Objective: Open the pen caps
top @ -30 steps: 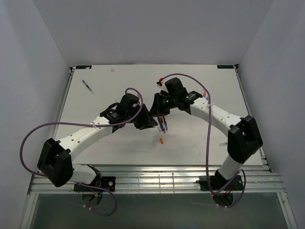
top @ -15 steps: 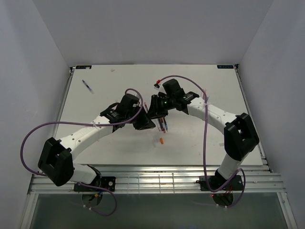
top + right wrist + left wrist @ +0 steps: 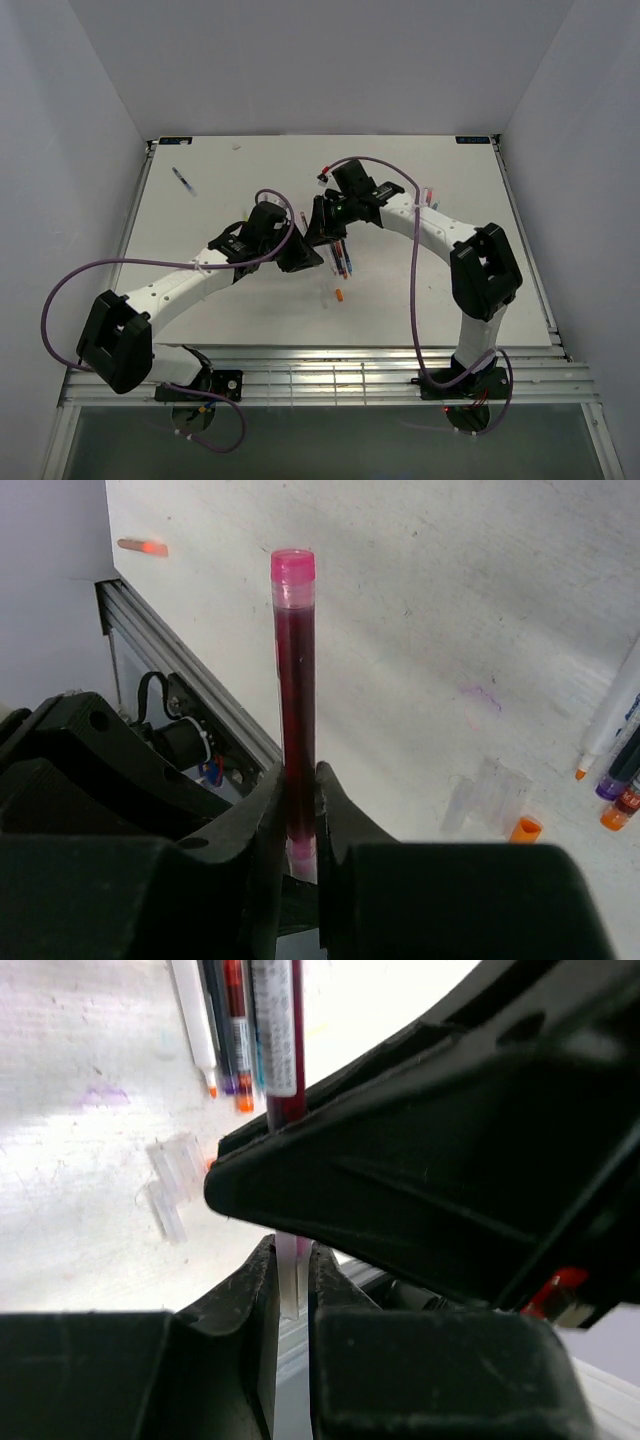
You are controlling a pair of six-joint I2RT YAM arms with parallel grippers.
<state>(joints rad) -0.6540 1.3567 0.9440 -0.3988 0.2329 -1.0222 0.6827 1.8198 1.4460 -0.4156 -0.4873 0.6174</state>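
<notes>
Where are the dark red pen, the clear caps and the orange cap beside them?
dark red pen [image 3: 296,680], right wrist view, mid-barrel.
clear caps [image 3: 492,788], right wrist view, larger cap's side.
orange cap [image 3: 524,829], right wrist view, its top.

No legible text; print on pen barrel [image 3: 275,1020] too blurred to read.

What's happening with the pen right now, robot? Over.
Left gripper jaws shut on the pale cap. Right gripper jaws shut on the red pen. Can't tell if cap is off. Nothing in the way; spare pens lie aside.
</notes>
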